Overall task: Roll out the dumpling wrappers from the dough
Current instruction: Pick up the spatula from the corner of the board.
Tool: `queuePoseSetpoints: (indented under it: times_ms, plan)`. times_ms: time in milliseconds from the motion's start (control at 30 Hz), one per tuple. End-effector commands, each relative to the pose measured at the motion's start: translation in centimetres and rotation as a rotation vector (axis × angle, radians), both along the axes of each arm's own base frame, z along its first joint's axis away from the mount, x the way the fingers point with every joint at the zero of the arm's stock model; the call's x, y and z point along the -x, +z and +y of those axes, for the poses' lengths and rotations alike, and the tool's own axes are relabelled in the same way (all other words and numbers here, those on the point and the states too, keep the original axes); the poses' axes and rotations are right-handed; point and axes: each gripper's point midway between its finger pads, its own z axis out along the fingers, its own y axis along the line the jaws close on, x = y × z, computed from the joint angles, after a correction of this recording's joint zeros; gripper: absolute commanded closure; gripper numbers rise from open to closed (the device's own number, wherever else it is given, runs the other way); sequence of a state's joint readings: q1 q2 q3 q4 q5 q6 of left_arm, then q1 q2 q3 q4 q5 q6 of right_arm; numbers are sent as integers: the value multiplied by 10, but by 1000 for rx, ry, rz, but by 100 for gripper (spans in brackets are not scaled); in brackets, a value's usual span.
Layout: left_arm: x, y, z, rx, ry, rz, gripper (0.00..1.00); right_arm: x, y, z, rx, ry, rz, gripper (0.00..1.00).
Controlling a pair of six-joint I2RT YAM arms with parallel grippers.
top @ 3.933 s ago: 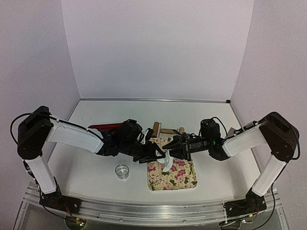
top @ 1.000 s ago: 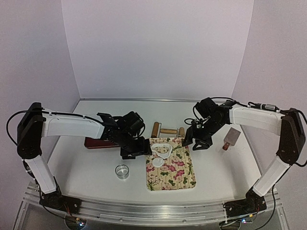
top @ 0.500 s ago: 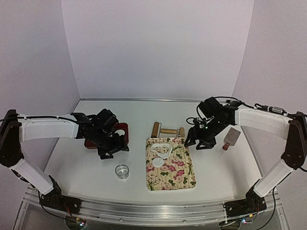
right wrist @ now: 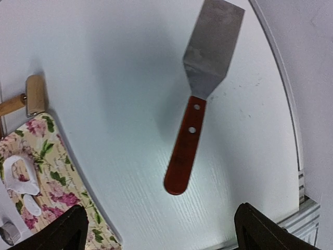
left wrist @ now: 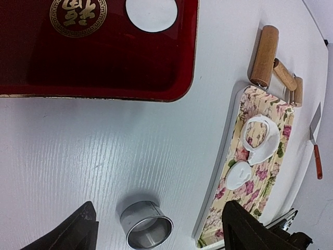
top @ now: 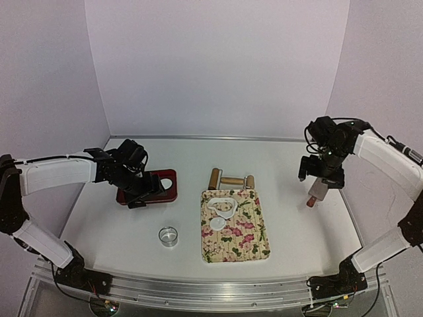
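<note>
One round white dumpling wrapper (top: 168, 179) (left wrist: 151, 13) lies flat on the red tray (top: 153, 195) (left wrist: 78, 67). On the floral mat (top: 246, 239) (left wrist: 258, 195) (right wrist: 54, 172) lies the dough (top: 223, 206) (left wrist: 260, 138) (right wrist: 18, 172), a flattened sheet with a round hole. A small round white piece (top: 217, 224) (left wrist: 238, 174) (right wrist: 32, 205) lies beside it. My left gripper (top: 135, 193) (left wrist: 161, 234) hovers open and empty over the tray's near edge. My right gripper (top: 318, 177) (right wrist: 161, 229) hangs open and empty above the spatula (top: 317, 191) (right wrist: 200, 104).
A metal ring cutter (top: 168, 236) (left wrist: 146, 225) stands on the table left of the mat. A wooden rolling pin (top: 231, 179) (left wrist: 264, 54) (right wrist: 34, 96) lies behind the mat. The table's right edge (right wrist: 291, 130) runs close to the spatula.
My left arm has swung left, away from the mat, to the red tray. My right arm has pulled back to the right over the spatula, and its jaws have spread wider.
</note>
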State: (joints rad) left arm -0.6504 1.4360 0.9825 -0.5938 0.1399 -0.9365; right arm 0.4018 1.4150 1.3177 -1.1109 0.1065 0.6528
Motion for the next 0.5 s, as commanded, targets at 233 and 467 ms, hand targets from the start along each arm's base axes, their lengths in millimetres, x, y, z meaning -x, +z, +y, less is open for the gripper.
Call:
queuePoseSetpoints:
  times_ms: [233, 467]
  plan:
    - [-9, 8, -18, 44, -98, -24, 18, 28, -66, -20, -21, -71, 222, 2]
    - [-15, 5, -28, 42, -141, -21, 18, 10, -97, -15, -69, -89, 256, 14]
